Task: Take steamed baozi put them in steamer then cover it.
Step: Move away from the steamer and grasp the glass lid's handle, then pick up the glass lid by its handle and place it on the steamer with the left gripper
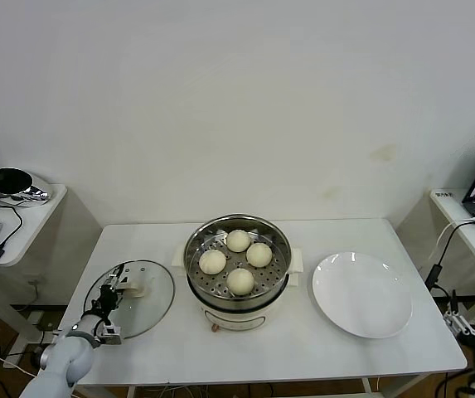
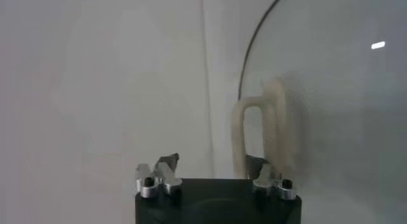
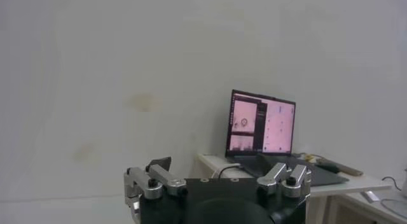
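- White table (image 1: 303, 348) against a plain wall, takes up the lower part of the head view.
- Steamer (image 1: 237, 294) at table centre: round shiny steel pot, perforated tray inside, sits on a cream-white base with side handles. No lid on it.
- Flat white plate (image 1: 361, 293) to the robot's right of the steamer, near but not touching.
- Cover (image 1: 150, 311) lies flat on the table to the robot's left of the steamer, just beside it: round clear glass, thin metal rim, cream rectangular handle (image 2: 261, 133) at the centre. In the left wrist view the handle reads as a pale loop standing off the glass.
- Four steamed baozi (image 1: 238, 240) on the tray inside the steamer: smooth, round, off-white, set in a loose diamond, close together; can't tell if any touch.
- Left gripper (image 1: 118, 285) is over the cover, at the handle. Left wrist view: fingers spread, one finger (image 2: 166, 161) to one side of the handle, the other beside it; nothing clamped. Whether it touches the handle, can't tell.
- Right gripper (image 3: 216, 181) parked raised off the table's right edge, pointed at the wall and a side desk; its arm barely shows at the head view's right corner. Fingers apart, holding nothing.
- Laptop (image 3: 262, 126) open on the side desk at the robot's right, screen lit.
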Controlling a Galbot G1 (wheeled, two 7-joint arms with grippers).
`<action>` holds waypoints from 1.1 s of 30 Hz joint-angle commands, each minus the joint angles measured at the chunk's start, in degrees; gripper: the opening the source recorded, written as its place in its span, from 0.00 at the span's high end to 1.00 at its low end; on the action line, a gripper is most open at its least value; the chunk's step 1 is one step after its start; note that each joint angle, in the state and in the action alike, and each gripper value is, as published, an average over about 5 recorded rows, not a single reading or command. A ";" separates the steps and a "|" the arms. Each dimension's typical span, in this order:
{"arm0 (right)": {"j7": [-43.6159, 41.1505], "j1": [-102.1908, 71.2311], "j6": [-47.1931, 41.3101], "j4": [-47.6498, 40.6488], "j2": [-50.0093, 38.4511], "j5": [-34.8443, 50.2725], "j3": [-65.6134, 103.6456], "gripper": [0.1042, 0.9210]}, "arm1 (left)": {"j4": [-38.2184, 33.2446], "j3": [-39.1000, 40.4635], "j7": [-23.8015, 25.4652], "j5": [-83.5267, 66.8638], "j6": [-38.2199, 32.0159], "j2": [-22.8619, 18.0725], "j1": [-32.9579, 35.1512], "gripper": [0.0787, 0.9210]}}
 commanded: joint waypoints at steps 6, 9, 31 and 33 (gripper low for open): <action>-0.23 -0.39 0.47 0.10 0.09 -0.78 -1.58 0.12 | 0.92 -0.49 -1.36 -1.57 -1.91 -0.76 0.43 0.66; -0.26 -0.64 0.85 0.03 -0.33 -1.39 -2.56 0.12 | -0.07 -0.84 -2.20 -2.39 -2.54 -0.84 1.24 0.76; -3.30 -1.67 -1.10 -0.52 -3.10 -4.20 -7.15 0.12 | -40.46 -12.95 3.34 -10.25 18.66 5.55 18.88 0.92; -3.25 -1.25 -1.08 -0.99 -3.29 -4.55 -7.78 0.12 | -44.04 -11.05 4.49 -12.78 20.45 7.43 18.22 0.92</action>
